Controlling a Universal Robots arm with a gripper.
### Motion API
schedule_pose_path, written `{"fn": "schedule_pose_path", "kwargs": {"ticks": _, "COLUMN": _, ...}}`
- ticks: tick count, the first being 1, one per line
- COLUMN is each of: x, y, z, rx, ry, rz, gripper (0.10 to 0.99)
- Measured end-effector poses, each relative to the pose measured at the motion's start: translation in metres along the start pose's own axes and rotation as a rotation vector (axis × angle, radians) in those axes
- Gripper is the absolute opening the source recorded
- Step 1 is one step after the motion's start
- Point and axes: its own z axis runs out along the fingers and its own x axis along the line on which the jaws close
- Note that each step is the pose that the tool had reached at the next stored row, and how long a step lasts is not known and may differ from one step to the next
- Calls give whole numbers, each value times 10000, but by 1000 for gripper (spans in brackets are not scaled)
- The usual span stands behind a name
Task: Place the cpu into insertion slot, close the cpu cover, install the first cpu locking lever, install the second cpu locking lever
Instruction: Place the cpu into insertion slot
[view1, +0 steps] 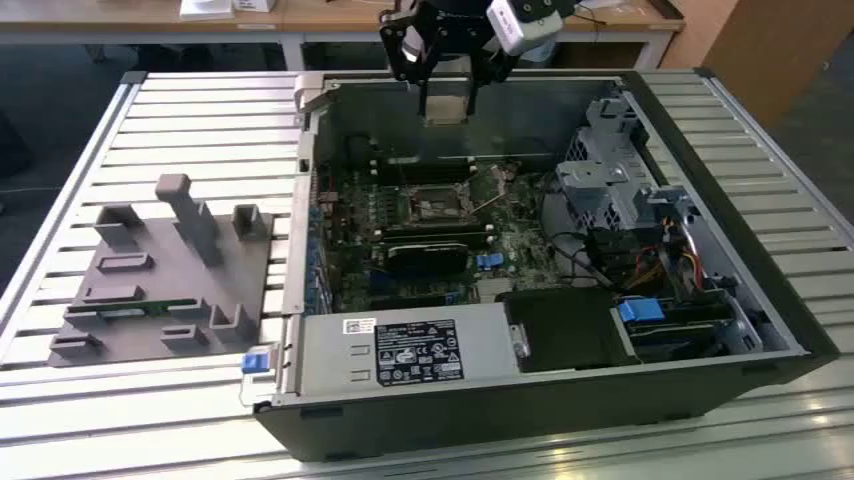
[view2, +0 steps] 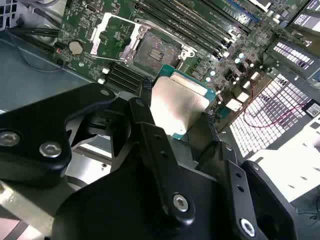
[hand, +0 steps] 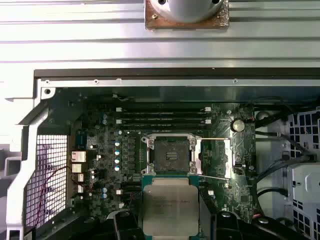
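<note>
My gripper (view1: 446, 98) hangs over the far wall of the open computer case, shut on the cpu (view1: 446, 110), a flat square chip with a dull silver top. In both wrist views the cpu (view2: 182, 100) (hand: 170, 202) sits between the black fingers (view2: 145, 95), above the green motherboard (hand: 100, 165) and apart from it. The insertion slot (hand: 170, 155) (view2: 156, 50) (view1: 434, 205) lies bare, its dark centre showing. The cpu cover (hand: 216, 157) (view2: 112, 32) is swung open beside the slot. Thin lever rods (hand: 217, 139) stand raised by the cover.
Long black memory slots (hand: 165, 114) run beside the socket. A power supply box (view1: 407, 350) with a black label fills the near end of the case, with a drive cage (view1: 607, 190) and cables on the exterior view's right. A grey fixture block (view1: 167, 270) rests on the slatted table (view1: 200, 110).
</note>
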Motion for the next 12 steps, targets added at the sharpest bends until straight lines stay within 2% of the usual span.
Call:
{"fn": "schedule_pose_path", "kwargs": {"ticks": 6, "x": -1, "y": 0, "z": 1, "rx": -2, "ry": -9, "rz": 96, "gripper": 533}}
{"fn": "schedule_pose_path", "kwargs": {"ticks": 12, "x": 2, "y": -1, "z": 7, "rx": -18, "ry": -91, "rz": 1028, "gripper": 533}}
